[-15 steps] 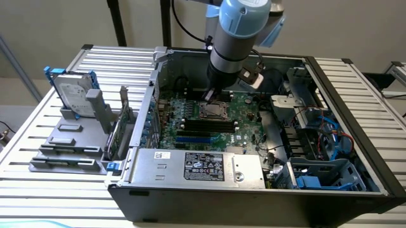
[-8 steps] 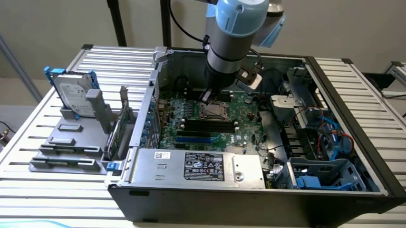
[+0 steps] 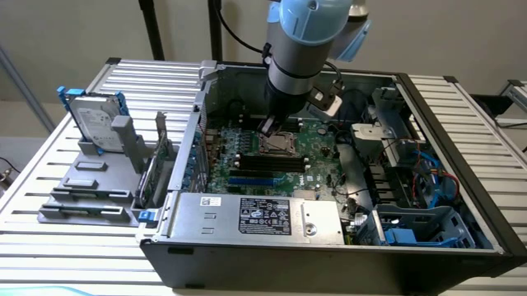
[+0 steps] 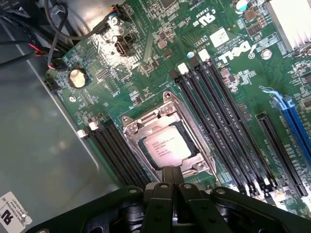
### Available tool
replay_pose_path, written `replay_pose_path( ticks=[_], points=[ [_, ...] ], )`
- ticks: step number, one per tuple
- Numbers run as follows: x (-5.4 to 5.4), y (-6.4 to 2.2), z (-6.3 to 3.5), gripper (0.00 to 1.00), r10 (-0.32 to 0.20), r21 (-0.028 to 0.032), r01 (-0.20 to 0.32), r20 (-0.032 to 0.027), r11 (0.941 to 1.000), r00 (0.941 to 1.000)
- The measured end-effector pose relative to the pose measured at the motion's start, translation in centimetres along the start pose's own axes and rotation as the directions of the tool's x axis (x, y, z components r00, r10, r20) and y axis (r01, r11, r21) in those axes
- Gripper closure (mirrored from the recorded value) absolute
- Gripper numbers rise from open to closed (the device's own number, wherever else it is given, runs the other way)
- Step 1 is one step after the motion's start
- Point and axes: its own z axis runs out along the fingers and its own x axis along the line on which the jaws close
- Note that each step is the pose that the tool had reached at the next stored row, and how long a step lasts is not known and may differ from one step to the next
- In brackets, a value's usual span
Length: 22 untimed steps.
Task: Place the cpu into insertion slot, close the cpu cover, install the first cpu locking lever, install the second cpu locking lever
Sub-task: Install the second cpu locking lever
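**CPU seated and cover down; tool closed at the socket's edge**

The cpu [image 4: 167,145] lies flat in the insertion slot [image 4: 146,158] on the green motherboard [image 4: 146,63], its pale metal top showing through the cut-out. The cpu cover [image 4: 160,109] appears to be lowered over it: the silver frame sits flush around the chip on all the sides that show, so the first two steps look done. Whether either locking lever is latched cannot be told; the thin lever rods are not clear enough to make out along the frame.

The tool [image 4: 172,182] has its fingers pressed together with nothing held between them. Its tip sits right at the near edge of the cover, touching it or just above it; which of the two is not clear. From that position, the lever work seems to be in hand or still to do.

Black memory slots [image 4: 228,126] run along both sides of the socket. In the exterior view the arm [image 3: 300,43] reaches down into the open computer case [image 3: 428,185], with the tool [image 3: 268,127] over the socket. The case lies on a slatted metal table [image 3: 485,117], and a hard drive [image 3: 92,120] stands in a grey holder [image 3: 86,185] right beside the case, toward the exterior view's left.
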Motion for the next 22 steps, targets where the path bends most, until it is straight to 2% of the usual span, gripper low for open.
replay_pose_path(
  ticks=[7, 14, 18, 22],
  points=[
    [-0.9, 0.19, -0.54, 0.89, 0.000, -0.0021, 0.000, 0.0034, 1.0000, 1.0000],
    [-2.2, 0.06, -1.15, 0.89, 0.000, -0.0025, 0.000, 0.0038, 1.0000, 1.0000],
    [-3.0, 0.29, -1.49, 0.89, 0.000, -0.0021, 0.000, 0.0040, 1.0000, 1.0000],
    [-3.2, 0.23, -1.51, 0.89, 0.001, -0.0009, -0.001, 0.0047, 1.0000, 1.0000]
  ],
)
